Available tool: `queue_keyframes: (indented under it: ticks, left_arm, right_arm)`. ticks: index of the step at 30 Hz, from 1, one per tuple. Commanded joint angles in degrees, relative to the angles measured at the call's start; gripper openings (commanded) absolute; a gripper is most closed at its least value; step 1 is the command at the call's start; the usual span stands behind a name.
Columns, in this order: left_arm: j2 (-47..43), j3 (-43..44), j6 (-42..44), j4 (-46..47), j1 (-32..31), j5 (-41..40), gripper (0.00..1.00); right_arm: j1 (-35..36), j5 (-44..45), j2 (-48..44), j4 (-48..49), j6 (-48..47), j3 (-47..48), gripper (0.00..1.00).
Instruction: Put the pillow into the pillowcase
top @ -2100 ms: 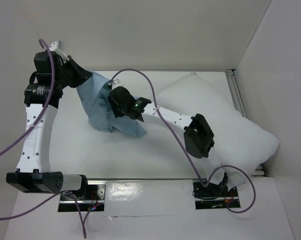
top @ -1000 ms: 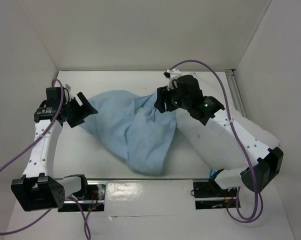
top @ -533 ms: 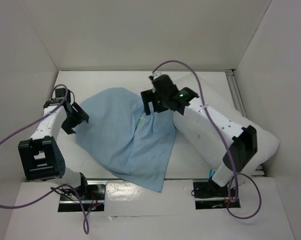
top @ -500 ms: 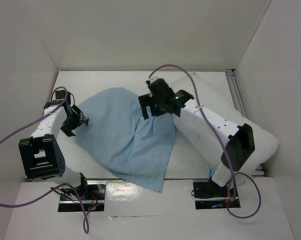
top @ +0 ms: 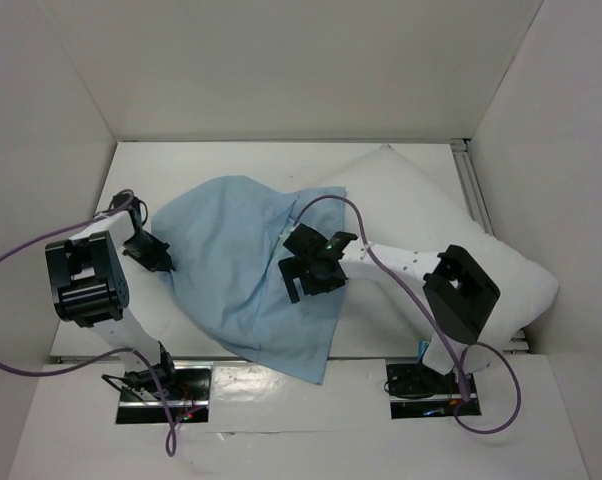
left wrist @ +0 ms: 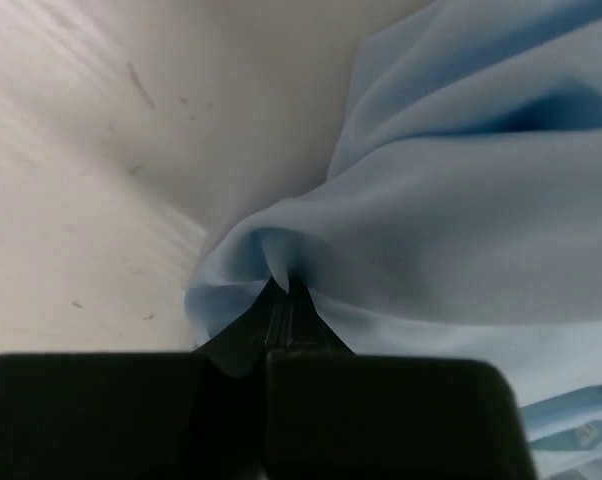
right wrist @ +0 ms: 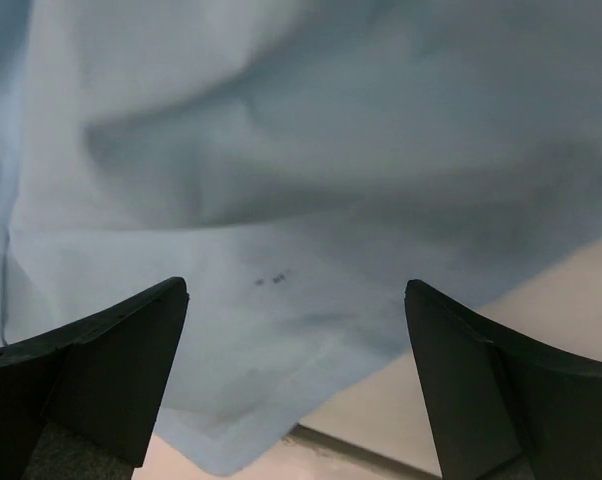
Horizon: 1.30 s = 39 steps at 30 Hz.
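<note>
The light blue pillowcase (top: 236,250) lies spread and rumpled on the white table, its right side lapping onto the pillow (top: 451,225), a plump white cushion at the right. My left gripper (top: 159,258) sits at the cloth's left edge. In the left wrist view it (left wrist: 284,286) is shut on a pinched fold of the pillowcase (left wrist: 461,190). My right gripper (top: 307,281) hovers over the near-middle of the cloth. Its open jaws (right wrist: 296,300) hold nothing, with the pillowcase (right wrist: 281,160) below them.
White walls close the table in at the left, back and right. An aluminium rail (top: 471,185) runs along the right back. Purple cables (top: 11,262) loop from both arms. A metal strip (top: 281,372) lines the near edge by the arm bases.
My left gripper has shut on the pillowcase's left edge. My right gripper has opened and moved from the cloth's far side toward the near side, above the cloth.
</note>
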Motion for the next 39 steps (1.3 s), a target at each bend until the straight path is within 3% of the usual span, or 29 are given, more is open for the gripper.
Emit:
queue_keyframes:
  ticks: [1,2,6,9,11,13,16,22,23,24,25,27,28,30,31,32,34,39]
  left_arm:
    - [2.13,3.63,-0.55,1.71,-0.03,4.48,0.00]
    - [2.14,4.60,0.05,1.71,-0.03,5.00,0.00]
    - [1.61,14.24,0.06,0.39,-0.03,5.71,0.00]
    - [1.61,22.16,1.11,-1.01,-0.03,8.17,0.00]
    - [2.40,32.17,1.12,-3.29,-0.03,8.17,0.00]
    - [3.01,40.59,1.12,-6.72,-0.03,6.34,0.00]
    - [1.44,44.86,1.64,-8.49,-0.03,0.80,0.00]
    - [0.73,39.34,2.34,-8.49,1.11,-4.04,0.00]
    - [1.51,37.76,2.35,-8.49,1.11,-4.04,0.06]
    - [2.04,37.14,3.82,-8.49,1.11,-3.09,0.37]
    - [2.05,36.52,4.45,-8.49,1.11,-2.38,0.62]
    - [1.53,35.90,5.94,-8.49,1.11,-2.37,0.92]
    - [0.48,35.90,7.60,-8.49,0.42,-3.07,1.00]
    - [-1.46,36.42,8.93,-8.49,-1.52,-6.05,1.00]
    - [-2.69,36.43,9.55,-8.49,-2.48,-7.11,1.00]
    - [-5.22,36.43,10.34,-8.49,-4.84,-8.16,1.00]
    - [-7.70,35.03,10.34,-7.97,-7.31,-9.75,1.00]
    - [-12.80,29.23,9.82,-6.56,-16.80,-9.15,0.98]
  right_arm:
    - [0.50,-2.49,3.28,9.56,1.86,-0.35,0.95]
    - [0.50,-3.01,5.29,10.26,1.86,0.26,0.93]
    - [0.50,-3.02,8.99,14.04,1.86,2.02,0.63]
    - [-2.91,-5.47,13.63,16.60,0.45,6.84,0.26]
    - [-5.02,-6.01,16.37,16.25,-1.47,13.60,0.00]
    - [-5.73,-4.87,19.89,13.63,-2.71,18.17,0.00]
    - [-5.74,-4.34,21.82,11.68,-4.12,23.11,0.00]
    - [-3.55,-6.45,20.96,12.99,-2.02,15.13,0.00]
    - [-2.93,-6.45,19.99,12.38,-2.01,14.16,0.00]
    - [-1.62,-4.88,18.59,11.86,-1.40,12.76,0.00]
    - [-1.00,-1.21,16.75,11.24,-0.53,12.74,0.00]
    - [-0.46,2.76,9.99,9.05,0.09,12.04,0.00]
    - [-0.46,4.35,7.62,7.99,0.62,12.04,0.18]
    - [-1.42,9.00,1.55,4.32,0.63,12.74,0.44]
    - [-2.47,10.85,-0.21,2.99,0.63,13.79,0.75]
    - [-3.01,15.30,-2.75,1.76,0.02,14.67,0.84]
    - [-5.11,20.95,-3.39,-4.39,-1.38,18.43,0.95]
    - [-10.30,41.08,4.83,-16.79,-1.40,25.57,1.00]
